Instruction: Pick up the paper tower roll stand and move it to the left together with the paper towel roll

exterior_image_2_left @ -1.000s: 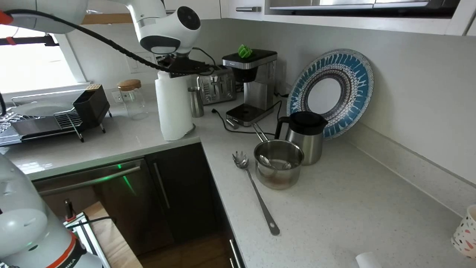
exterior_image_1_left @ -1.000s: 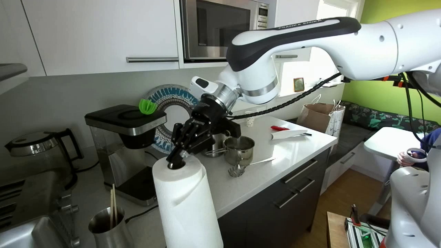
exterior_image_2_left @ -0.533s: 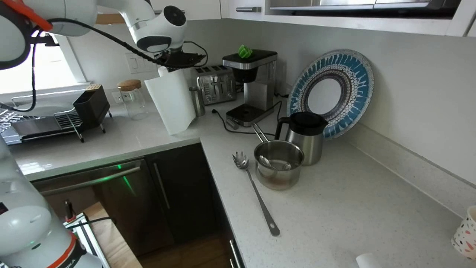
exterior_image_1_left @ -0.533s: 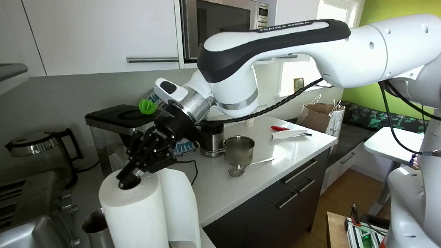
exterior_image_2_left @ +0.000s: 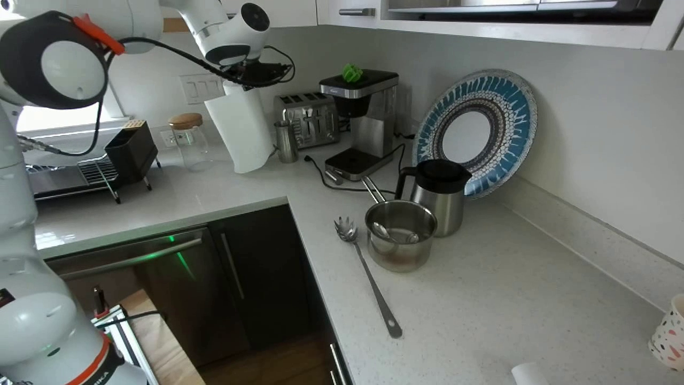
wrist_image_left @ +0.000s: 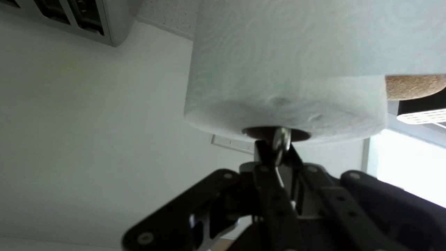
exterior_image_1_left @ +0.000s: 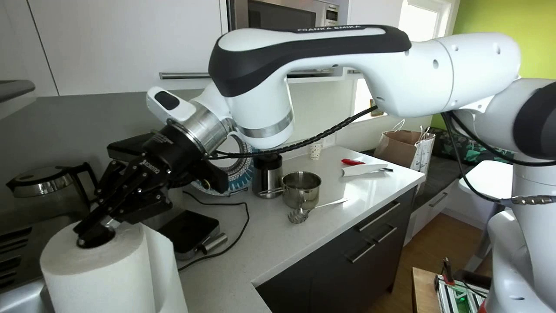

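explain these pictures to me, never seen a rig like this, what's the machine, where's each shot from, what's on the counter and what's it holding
The machine is a white, jointed robot arm ending in a black, two-fingered gripper. Two views come from cameras outside the robot; the close-up comes from one on its wrist.

The gripper is closed on a thin, shiny metal rod poking out of the hole in a plain white, cylindrical paper towel roll. Whether that roll's base touches the pale, speckled counter, I cannot tell.

On it, in an exterior view, stand a round steel saucepan, a black-lidded steel jug, a black-and-silver coffee machine and a silver toaster; a long, toothed steel utensil lies beside the saucepan.
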Controlling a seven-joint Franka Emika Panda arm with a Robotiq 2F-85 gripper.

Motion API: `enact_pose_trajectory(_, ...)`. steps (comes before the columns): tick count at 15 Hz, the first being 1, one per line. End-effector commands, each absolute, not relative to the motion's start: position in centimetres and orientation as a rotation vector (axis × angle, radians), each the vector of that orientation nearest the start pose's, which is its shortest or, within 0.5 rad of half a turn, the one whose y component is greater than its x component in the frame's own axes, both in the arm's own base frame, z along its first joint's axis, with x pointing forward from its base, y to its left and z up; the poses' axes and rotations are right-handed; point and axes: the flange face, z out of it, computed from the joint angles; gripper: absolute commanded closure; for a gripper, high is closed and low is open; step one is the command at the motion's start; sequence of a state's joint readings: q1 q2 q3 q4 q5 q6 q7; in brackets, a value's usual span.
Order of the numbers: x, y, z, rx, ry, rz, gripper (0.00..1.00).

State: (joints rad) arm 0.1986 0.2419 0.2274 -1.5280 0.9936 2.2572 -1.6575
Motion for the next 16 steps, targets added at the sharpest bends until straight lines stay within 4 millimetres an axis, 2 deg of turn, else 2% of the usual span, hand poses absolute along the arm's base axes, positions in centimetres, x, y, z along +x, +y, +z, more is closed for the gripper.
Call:
enact_pose_trajectory(1,64.6,30.1,59.5,-1.520,-1.700,-1.191,0.97)
enact_pose_trajectory(3,65.3,31.9,58.6,-1.465,-1.715,-1.145,0.97)
enact_pose_trajectory(7,65.8,34.0,57.6,-1.433,-1.720,-1.058,0.97)
enact_pose_trajectory(12,66.0,34.8,56.8,-1.538,-1.760,-0.979,0.97)
enact_pose_trajectory(13,66.0,34.9,56.8,-1.547,-1.762,-0.961,0.63)
enact_pose_trajectory(14,66.0,35.0,56.8,-1.555,-1.760,-0.957,0.61)
enact_pose_trajectory(16,65.9,35.0,58.3,-1.551,-1.762,-0.992,0.47)
